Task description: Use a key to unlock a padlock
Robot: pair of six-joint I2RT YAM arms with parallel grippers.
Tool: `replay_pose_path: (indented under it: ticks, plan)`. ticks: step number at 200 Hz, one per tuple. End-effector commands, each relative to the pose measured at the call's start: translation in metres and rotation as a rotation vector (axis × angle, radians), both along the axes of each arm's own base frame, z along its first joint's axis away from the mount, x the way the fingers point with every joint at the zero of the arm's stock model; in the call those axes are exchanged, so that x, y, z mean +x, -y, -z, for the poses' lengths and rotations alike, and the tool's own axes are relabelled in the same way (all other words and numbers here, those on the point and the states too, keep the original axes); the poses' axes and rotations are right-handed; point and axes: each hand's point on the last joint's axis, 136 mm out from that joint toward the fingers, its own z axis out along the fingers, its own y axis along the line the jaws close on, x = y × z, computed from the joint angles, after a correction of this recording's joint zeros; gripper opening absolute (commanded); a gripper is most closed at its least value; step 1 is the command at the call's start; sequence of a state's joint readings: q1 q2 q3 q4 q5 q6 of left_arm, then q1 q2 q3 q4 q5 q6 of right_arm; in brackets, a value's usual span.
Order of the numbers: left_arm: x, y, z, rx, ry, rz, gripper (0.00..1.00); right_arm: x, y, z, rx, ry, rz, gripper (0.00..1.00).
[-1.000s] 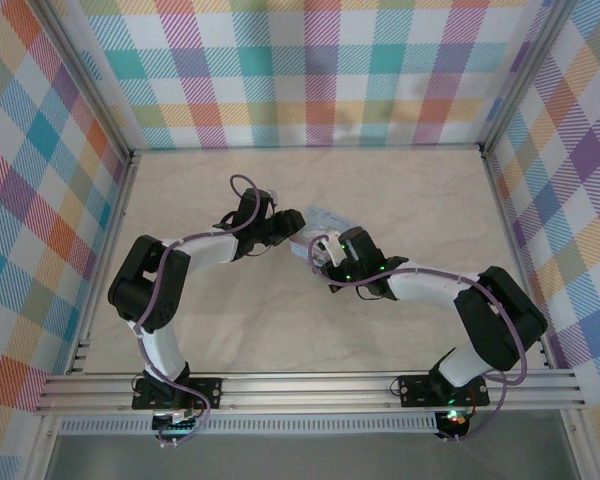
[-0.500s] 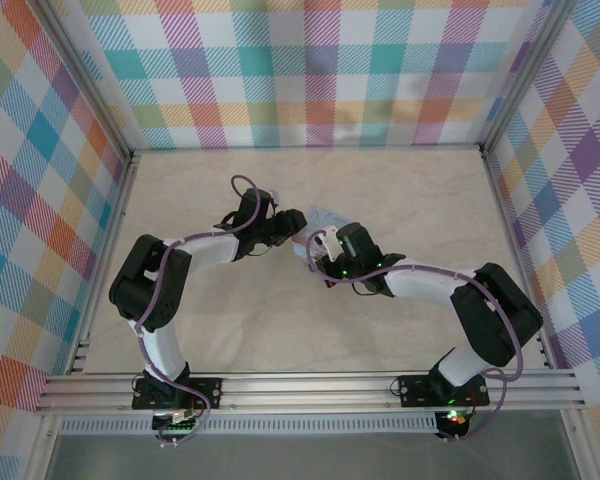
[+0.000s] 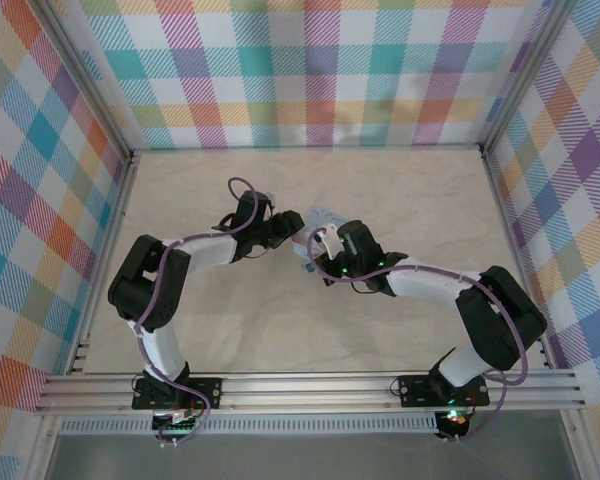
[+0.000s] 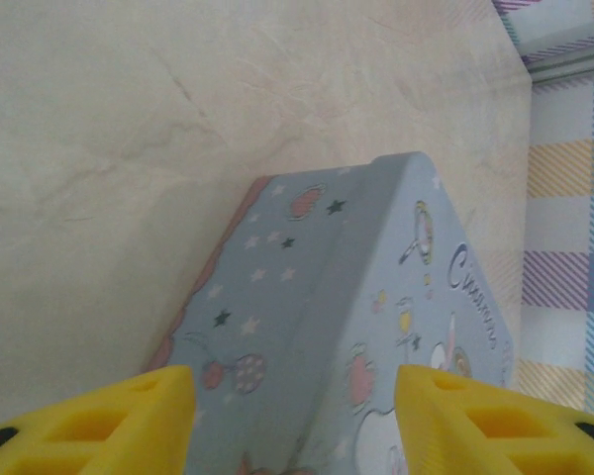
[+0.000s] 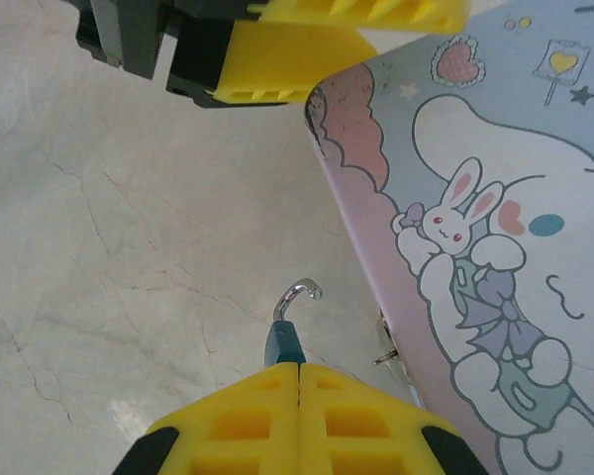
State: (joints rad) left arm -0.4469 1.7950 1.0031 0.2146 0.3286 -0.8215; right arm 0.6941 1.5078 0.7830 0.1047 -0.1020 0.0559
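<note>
The padlock, its thin shackle curled up like a hook, is clamped by its bluish body in the tightly closed right pincer, just beside the edge of the cartoon tin. The left pincer is held with its jaws well apart about a corner of that tin; whether the tin is gripped cannot be told. Beneath lies a pale marbled desk, enclosed by plaid walls.
</note>
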Motion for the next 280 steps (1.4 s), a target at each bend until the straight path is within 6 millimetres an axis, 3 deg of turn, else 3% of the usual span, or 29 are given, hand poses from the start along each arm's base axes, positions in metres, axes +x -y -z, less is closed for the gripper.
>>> replay_pose_path:
  ticks: [1, 22, 29, 57, 60, 63, 67, 131, 198, 241, 280]
  plan:
    - [0.001, -0.019, -0.022, 0.001, 0.050, -0.039, 0.60, -0.003, -0.007, -0.030, 0.070, 0.032, -0.026, 0.00]
    - [-0.005, -0.029, -0.025, 0.005, 0.056, -0.054, 0.65, -0.006, -0.006, -0.039, 0.084, 0.039, -0.033, 0.00]
    - [-0.007, -0.032, -0.026, 0.009, 0.056, -0.057, 0.73, -0.007, -0.005, -0.042, 0.086, 0.042, -0.033, 0.00]
    - [-0.017, -0.040, -0.031, 0.025, 0.059, -0.056, 0.76, -0.011, -0.002, -0.054, 0.095, 0.054, -0.030, 0.00]
    - [-0.018, -0.041, -0.032, 0.026, 0.059, -0.053, 0.80, -0.011, -0.001, -0.055, 0.094, 0.056, -0.030, 0.00]
    - [-0.019, -0.041, -0.033, 0.026, 0.058, -0.052, 0.96, -0.012, -0.001, -0.056, 0.095, 0.057, -0.029, 0.00]
    - [-0.021, -0.042, -0.034, 0.026, 0.060, -0.049, 1.00, -0.012, 0.000, -0.058, 0.096, 0.058, -0.026, 0.00]
    - [-0.064, -0.046, -0.047, 0.045, 0.005, 0.050, 1.00, -0.016, 0.017, -0.084, 0.094, 0.054, 0.042, 0.00]
    - [-0.120, -0.039, -0.053, 0.055, -0.098, 0.239, 1.00, -0.012, 0.049, -0.104, 0.121, 0.018, 0.166, 0.00]
    - [-0.141, -0.022, -0.054, 0.074, -0.115, 0.332, 1.00, -0.002, 0.086, -0.110, 0.125, -0.013, 0.316, 0.00]
    - [-0.147, -0.001, -0.057, 0.081, -0.097, 0.386, 1.00, 0.009, 0.131, -0.100, 0.122, -0.076, 0.506, 0.00]
